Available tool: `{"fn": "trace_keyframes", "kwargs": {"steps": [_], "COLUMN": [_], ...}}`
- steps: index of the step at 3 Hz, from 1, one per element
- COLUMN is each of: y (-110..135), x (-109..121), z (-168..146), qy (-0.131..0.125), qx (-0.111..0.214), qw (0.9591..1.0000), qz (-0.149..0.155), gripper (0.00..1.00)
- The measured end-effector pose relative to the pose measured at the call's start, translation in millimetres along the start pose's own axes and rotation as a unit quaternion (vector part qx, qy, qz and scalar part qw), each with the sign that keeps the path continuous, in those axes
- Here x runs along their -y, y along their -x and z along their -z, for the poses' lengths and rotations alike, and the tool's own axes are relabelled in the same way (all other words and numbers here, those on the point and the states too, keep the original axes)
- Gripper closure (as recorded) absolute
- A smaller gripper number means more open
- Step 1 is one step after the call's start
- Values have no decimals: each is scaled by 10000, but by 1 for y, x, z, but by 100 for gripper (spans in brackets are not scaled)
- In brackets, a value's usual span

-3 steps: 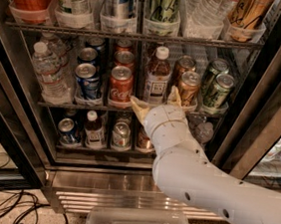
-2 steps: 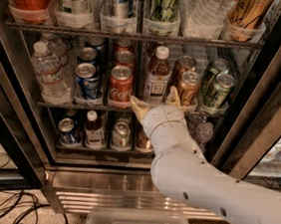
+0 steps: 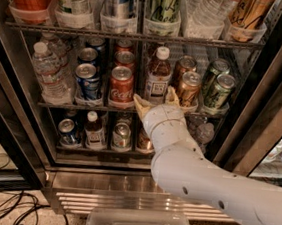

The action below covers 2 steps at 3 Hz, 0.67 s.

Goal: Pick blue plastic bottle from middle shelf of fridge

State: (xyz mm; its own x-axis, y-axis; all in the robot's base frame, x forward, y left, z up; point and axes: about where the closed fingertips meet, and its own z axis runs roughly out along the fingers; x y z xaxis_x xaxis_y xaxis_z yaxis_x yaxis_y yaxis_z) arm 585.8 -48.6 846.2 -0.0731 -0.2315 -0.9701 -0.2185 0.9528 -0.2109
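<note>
Inside the tall glass-door fridge [image 3: 263,97], my white two-finger gripper [image 3: 156,100] had barely moved, spread wide and empty just near of the small blue-labelled plastic bottle [image 3: 157,78], grasp still pending.

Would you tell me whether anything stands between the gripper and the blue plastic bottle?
Nothing visible does: the gripper sits open directly in front of the blue plastic bottle, flanked by a red can and a gold can.

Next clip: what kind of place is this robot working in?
Probably an office break room or canteen: a glass-door display fridge stocked with drink cans, loose cables beside it. The gripper is open at the middle shelf, before the blue plastic bottle.
</note>
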Motion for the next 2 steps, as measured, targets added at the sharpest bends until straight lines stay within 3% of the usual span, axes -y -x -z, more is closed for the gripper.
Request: {"fn": "trace_keyframes", "kwargs": {"steps": [1,2], "y": [-6,-6], "x": [16,17], "z": [-31,-33], "qy": [-247,-266], "qx": [-6,-10], "qw": [9997,9996], "qz": [-31,-54], "gripper": [36,37]}}
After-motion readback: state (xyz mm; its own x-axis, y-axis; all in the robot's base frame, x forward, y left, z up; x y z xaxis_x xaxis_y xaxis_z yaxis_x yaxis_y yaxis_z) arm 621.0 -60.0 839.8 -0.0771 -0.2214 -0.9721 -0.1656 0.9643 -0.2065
